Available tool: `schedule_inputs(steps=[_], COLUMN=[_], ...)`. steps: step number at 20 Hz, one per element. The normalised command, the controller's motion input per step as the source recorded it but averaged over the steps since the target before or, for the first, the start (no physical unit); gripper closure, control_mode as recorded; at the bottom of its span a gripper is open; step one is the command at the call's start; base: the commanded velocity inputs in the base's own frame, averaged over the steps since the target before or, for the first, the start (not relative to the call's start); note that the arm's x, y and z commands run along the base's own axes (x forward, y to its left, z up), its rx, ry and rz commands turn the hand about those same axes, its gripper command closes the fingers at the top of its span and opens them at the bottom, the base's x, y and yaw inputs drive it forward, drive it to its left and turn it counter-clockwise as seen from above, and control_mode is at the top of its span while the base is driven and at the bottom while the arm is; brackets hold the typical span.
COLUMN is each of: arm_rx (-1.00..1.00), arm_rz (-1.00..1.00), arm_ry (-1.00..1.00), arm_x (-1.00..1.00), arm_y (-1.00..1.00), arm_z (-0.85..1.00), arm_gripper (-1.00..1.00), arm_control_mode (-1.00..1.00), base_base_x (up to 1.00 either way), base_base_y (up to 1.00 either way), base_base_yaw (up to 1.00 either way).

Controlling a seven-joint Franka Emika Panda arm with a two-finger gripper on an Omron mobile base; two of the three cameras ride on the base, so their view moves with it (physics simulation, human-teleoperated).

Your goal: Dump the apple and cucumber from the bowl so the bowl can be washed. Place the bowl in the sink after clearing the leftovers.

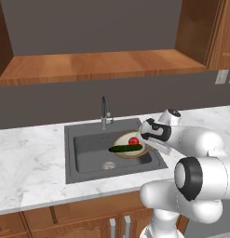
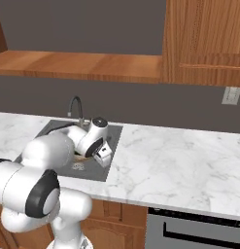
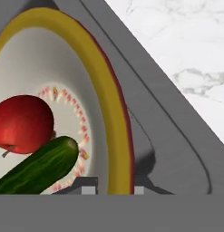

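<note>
My end effector (image 3: 114, 190) is clamped on the rim of the shallow tan-rimmed cream bowl (image 1: 130, 145) over the dark grey sink (image 1: 88, 148) — I should tilt slowly so the red apple (image 1: 133, 141) and green cucumber (image 1: 125, 148) slide out.

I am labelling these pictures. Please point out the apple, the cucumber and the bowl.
apple (image 3: 23, 123), hand view, middle of its red skin.
cucumber (image 3: 38, 166), hand view, middle of its green side.
bowl (image 3: 102, 86), hand view, its yellow rim.
</note>
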Motion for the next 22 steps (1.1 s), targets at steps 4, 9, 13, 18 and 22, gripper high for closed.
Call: schedule_inputs(steps=[4,9,13,18,22], arm_rx=[-0.02,-0.12,-0.21,-0.15,-0.03], arm_rz=[0.00,0.00,0.00,0.00,0.00], arm_ry=[0.00,0.00,0.01,0.00,0.00], arm_x=[0.31,0.15,0.06,0.10,0.03], arm_y=[0.08,0.17,0.23,0.09,0.00], arm_z=[0.00,-0.13,-0.17,-0.10,-0.02], arm_gripper=[1.00,1.00,1.00,1.00,1.00], arm_control_mode=[-1.00,-1.00,-1.00,-1.00,-1.00], base_base_x=[0.00,0.00,0.00,0.00,0.00], base_base_y=[0.00,0.00,0.00,0.00,0.00], base_base_yaw=[0.00,0.00,0.00,0.00,0.00])
